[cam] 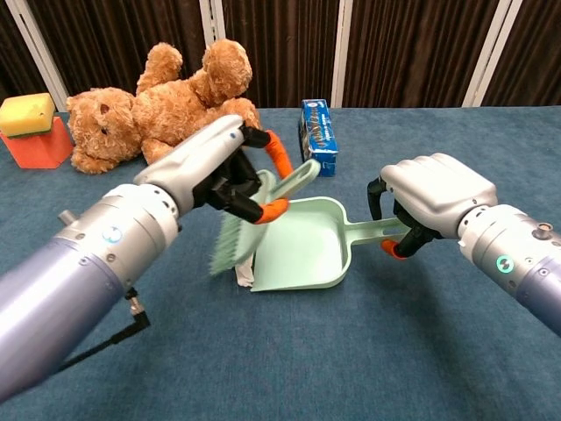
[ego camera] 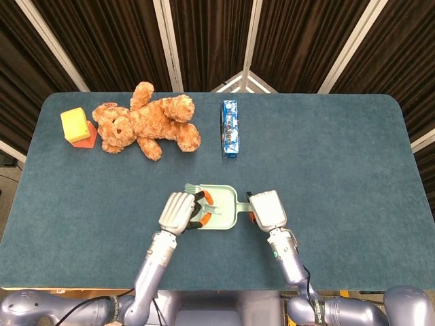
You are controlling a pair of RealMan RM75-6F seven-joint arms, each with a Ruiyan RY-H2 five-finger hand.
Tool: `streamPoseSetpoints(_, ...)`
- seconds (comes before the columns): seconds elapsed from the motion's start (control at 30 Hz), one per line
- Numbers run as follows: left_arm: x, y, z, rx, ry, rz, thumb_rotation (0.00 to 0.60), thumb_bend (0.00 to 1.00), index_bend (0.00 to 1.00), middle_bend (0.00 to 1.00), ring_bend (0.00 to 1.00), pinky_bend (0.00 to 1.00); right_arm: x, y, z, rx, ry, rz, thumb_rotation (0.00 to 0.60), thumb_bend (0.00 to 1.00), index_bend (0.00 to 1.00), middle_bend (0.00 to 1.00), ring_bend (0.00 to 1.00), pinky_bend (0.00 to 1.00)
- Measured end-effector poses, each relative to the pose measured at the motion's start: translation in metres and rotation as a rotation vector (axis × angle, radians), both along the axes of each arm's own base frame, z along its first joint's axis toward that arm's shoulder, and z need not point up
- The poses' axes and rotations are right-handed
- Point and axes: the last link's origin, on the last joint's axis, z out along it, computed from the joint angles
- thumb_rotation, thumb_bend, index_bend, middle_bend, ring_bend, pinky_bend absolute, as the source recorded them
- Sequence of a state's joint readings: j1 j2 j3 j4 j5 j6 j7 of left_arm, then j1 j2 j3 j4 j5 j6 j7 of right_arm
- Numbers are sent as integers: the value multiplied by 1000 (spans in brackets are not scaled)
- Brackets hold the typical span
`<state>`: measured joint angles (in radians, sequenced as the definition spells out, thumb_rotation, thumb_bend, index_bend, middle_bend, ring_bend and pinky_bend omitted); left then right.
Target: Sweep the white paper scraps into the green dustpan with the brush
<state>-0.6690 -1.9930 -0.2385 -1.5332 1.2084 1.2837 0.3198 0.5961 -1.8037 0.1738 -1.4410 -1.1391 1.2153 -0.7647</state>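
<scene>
My left hand (ego camera: pixel 179 212) (cam: pixel 215 172) grips the green brush (cam: pixel 254 215) by its handle, with the bristles at the open mouth of the green dustpan (ego camera: pixel 221 209) (cam: pixel 307 250). Most white paper scraps are hidden behind the brush and hand; one bit of scrap (cam: pixel 243 278) shows at the pan's front left lip. My right hand (ego camera: pixel 267 210) (cam: pixel 429 200) holds the dustpan's handle on the right, keeping the pan flat on the table.
A brown teddy bear (ego camera: pixel 146 125) lies at the back left beside a yellow and orange block (ego camera: pixel 76 127). A blue box (ego camera: pixel 230 128) stands behind the dustpan. The blue table top (ego camera: pixel 340 170) stretches wide to the right.
</scene>
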Motion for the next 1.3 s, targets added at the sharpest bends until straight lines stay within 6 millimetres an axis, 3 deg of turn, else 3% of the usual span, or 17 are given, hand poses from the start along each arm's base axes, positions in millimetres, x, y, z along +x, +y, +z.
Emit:
streamPoseSetpoints(0.3,19,-5,-5,5,-66,-35,600,568,695,994,1000,1000,1,2,4,-3,7,7,600,464,580,919,879,804)
streamPoseSetpoints(0.5,18,-6,9,18,-97,-53,600,567,700,996,1000,1000,0,1,6,-8,9,4,600,464,580,919,879,804)
streamPoseSetpoints(0.73,8,4,39,68,-107,-73,600,567,702,997,1000,1000,-4,1,5,-7,16,-7,600,465,581,919,879,804)
streamPoseSetpoints(0.97,-6,18,62,154,18,-117,600,567,705,999,1000,1000,-2,3,3,-3,17,-3,600,465,581,919,879,804)
streamPoseSetpoints(1.1,-22,25,64,160,96,-104,600,567,705,999,1000,1000,-2,3,2,-2,18,-3,600,464,581,919,879,804)
streamPoseSetpoints(1.3,-40,28,50,126,147,-65,600,568,706,999,1000,1000,-6,2,1,-3,27,-11,600,465,580,919,879,804)
